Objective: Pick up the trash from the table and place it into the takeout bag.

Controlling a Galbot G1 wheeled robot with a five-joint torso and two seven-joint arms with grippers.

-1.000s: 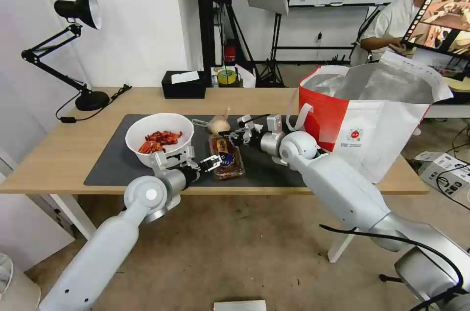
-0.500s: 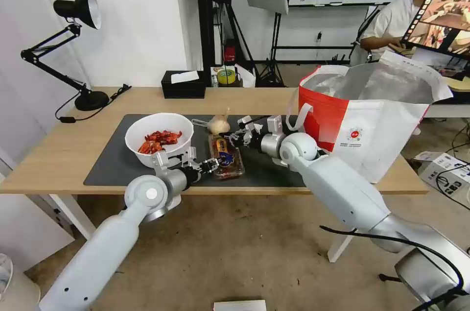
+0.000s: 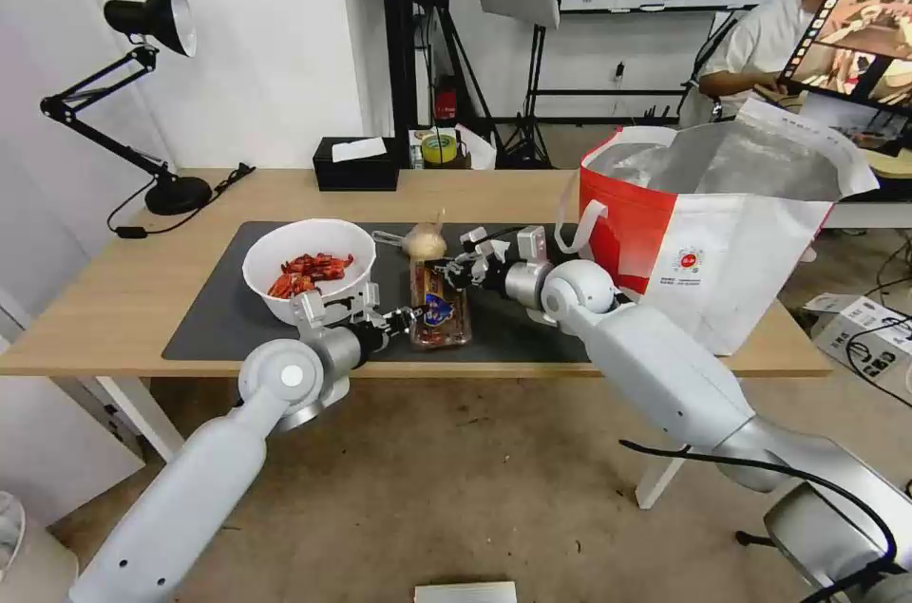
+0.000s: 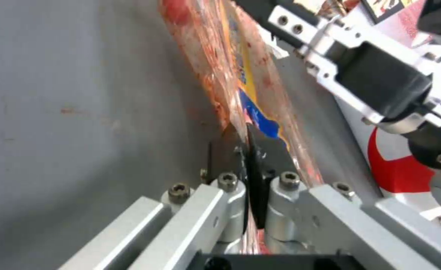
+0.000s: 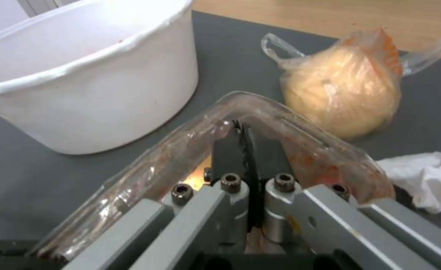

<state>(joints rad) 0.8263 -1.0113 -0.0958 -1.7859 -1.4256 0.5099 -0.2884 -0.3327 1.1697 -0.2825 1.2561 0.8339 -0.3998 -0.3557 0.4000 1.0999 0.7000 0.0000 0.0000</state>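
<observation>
The clear clamshell box [image 3: 439, 307] with reddish-brown food lies lengthwise on the dark mat [image 3: 214, 318] of the table [image 3: 133, 290], held at both ends. My left gripper [image 3: 410, 313] is shut on its near rim [image 4: 235, 75]. Shut on the far rim [image 5: 280, 112] is my right gripper [image 3: 454, 271]. I cannot tell whether the box touches the mat. The white bowl [image 3: 309, 266] of red shells stands just left of it. A small bag of beige food [image 3: 425, 242] lies behind it. In the right wrist view a crumpled tissue [image 5: 425, 180] rests beside that bag [image 5: 345, 90]. The takeout bag [image 3: 722, 223] stands open at the right.
A black tissue box [image 3: 356, 164] sits at the table's back edge and a black desk lamp [image 3: 152, 14] at its back left. The bare wood left of the mat is free. A cardboard box [image 3: 860, 323] lies on the floor at the right.
The clamshell box has turned more end-on and looks narrower between the two grippers. Both grippers have shifted slightly, the left one up and the right one down. The bowl and takeout bag have not moved.
</observation>
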